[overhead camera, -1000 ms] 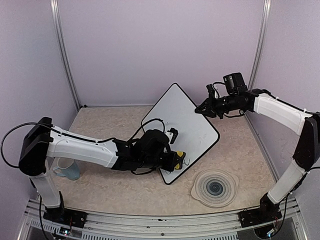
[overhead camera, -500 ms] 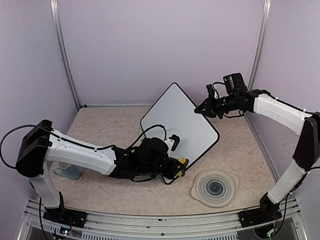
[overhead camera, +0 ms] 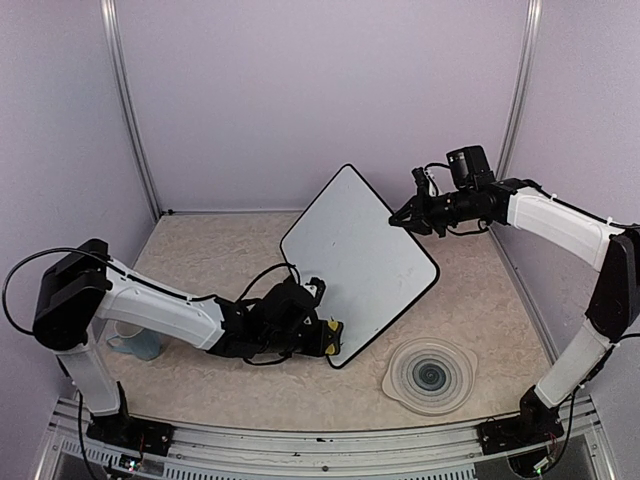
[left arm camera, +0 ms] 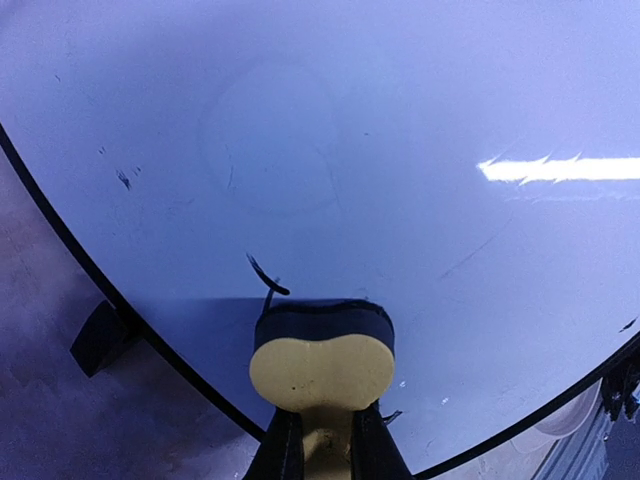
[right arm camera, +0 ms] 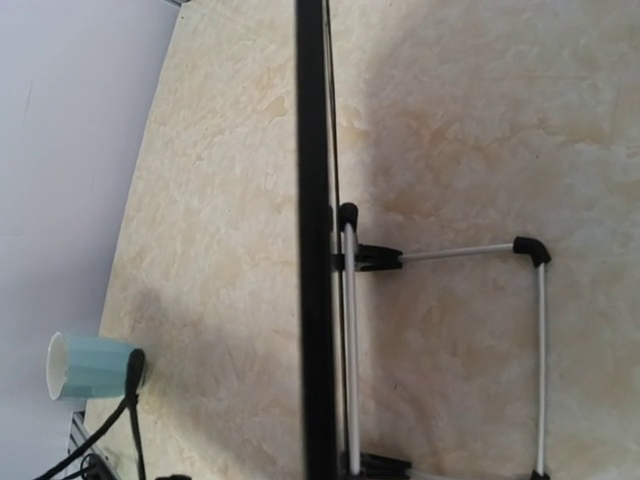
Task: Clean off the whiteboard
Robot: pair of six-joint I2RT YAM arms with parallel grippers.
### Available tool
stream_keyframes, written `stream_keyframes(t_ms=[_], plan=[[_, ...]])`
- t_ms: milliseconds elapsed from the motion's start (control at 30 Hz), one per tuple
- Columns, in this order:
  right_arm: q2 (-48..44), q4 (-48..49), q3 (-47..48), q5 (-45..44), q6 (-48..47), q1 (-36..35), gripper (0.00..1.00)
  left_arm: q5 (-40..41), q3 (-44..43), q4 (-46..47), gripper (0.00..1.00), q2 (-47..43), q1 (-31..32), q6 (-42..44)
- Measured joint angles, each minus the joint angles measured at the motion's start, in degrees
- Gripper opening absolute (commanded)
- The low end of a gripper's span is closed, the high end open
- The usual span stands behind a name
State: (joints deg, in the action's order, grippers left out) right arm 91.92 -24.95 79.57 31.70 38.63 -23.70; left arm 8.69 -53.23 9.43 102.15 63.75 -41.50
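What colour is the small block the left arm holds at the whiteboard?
The small eraser block is yellow with a black layer; clearest in the left wrist view.

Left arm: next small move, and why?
Probably slide the eraser a little forward over the whiteboard: a short black stroke sits just ahead of it, unerased. The left pincer grips the eraser, and the right pincer holds the board's edge, steadying it.

Pincer (left arm camera: 322, 445) holds yellow eraser (left arm camera: 320, 368) against smudged whiteboard (left arm camera: 420, 110).

Lab test booth, plain walls (overhead camera: 320, 90)
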Motion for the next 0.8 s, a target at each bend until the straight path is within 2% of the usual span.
stream_keyframes(t_ms=[200, 400, 533, 800], plan=[[0.0, 0.1, 0.0, 0.0, -0.1, 0.0, 0.0, 3.5, -6.0, -7.0, 0.0, 0.8, 2.2, 5.0], [0.0, -0.1, 0.0, 0.2, 1.3, 0.0, 0.0, 1.3, -12.9, -2.8, 0.0, 0.6, 4.7, 9.5], [0.0, -0.1, 0.0, 0.2, 1.6, 0.0, 0.0, -0.1, -11.9, -0.2, 0.0, 0.0, 4.6, 10.0], [0.0, -0.1, 0.0, 0.2, 0.4, 0.0, 0.0, -1.6, -2.3, 6.5, 0.0, 0.0, 2.7, 7.9]])
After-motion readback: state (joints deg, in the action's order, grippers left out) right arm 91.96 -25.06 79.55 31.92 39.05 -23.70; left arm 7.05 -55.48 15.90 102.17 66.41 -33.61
